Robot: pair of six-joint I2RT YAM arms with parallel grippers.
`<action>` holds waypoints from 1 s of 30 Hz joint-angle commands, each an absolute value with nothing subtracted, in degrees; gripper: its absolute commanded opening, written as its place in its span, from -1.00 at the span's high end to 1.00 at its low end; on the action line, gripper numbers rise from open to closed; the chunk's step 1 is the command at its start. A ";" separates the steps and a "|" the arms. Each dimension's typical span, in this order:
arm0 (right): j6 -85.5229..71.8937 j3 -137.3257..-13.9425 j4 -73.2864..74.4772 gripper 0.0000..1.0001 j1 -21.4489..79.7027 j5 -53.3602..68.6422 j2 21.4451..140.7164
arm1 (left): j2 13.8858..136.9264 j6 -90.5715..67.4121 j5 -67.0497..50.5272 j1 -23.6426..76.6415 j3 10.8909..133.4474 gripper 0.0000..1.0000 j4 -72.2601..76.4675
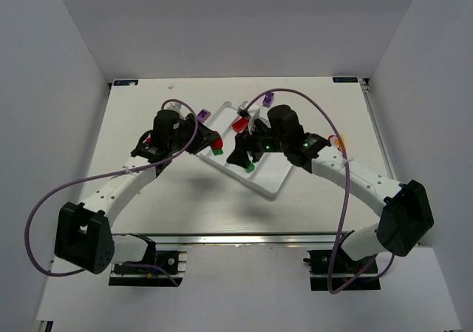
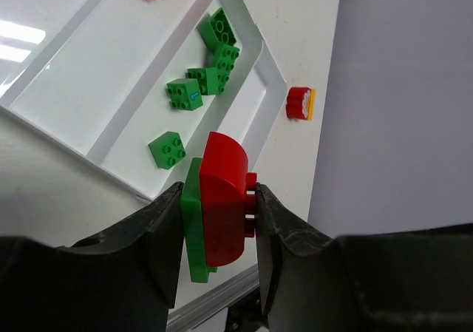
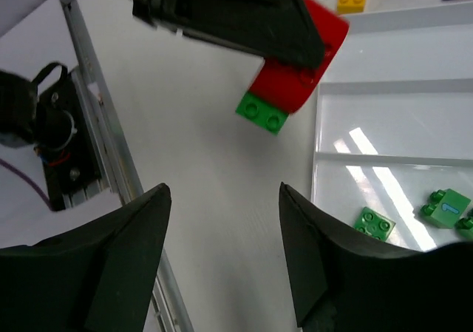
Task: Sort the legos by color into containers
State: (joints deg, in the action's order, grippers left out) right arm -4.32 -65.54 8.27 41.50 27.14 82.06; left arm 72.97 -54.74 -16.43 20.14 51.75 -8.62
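You have the white table [image 1: 185,191] with the tray [image 1: 266,178] lying askew at its middle, both arms reaching in over it. Your left gripper [image 2: 218,200] is clamped on a curved red lego [image 2: 223,173] with a green lego [image 2: 194,225] stuck to it, held above the table just beside the tray's rim. Your right gripper [image 3: 222,191] is spread wide with nothing between its fingers. Five loose green legos [image 2: 211,73] lie in the tray's second compartment in from the rim; a red-and-yellow lego [image 2: 300,103] sits on the table beside that rim
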 commanded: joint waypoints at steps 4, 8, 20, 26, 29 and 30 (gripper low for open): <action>-13.70 -70.66 5.36 -0.41 42.01 15.63 82.53 | 74.53 -62.75 -0.98 25.22 60.29 1.00 -19.58; -20.99 -68.56 3.52 -0.40 42.10 18.54 81.65 | 74.44 -63.37 1.67 27.24 60.21 1.00 -18.99; -24.44 -70.49 2.72 -0.44 42.10 14.94 85.69 | 74.45 -65.04 2.02 30.76 59.33 1.00 -17.05; -23.56 -69.79 1.41 -0.47 42.10 14.15 86.48 | 73.83 -65.39 1.15 30.76 58.80 1.00 -16.88; -23.12 -69.79 0.70 -0.44 42.10 14.85 87.01 | 73.65 -65.65 0.27 30.85 57.75 1.00 -16.00; -22.94 -69.87 0.62 -0.44 42.10 15.29 87.45 | 73.65 -65.83 0.09 30.85 57.66 1.00 -15.74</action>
State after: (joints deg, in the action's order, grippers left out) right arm -23.59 -67.75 3.75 42.02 15.16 86.65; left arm 75.59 -65.10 0.78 30.52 58.43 -17.37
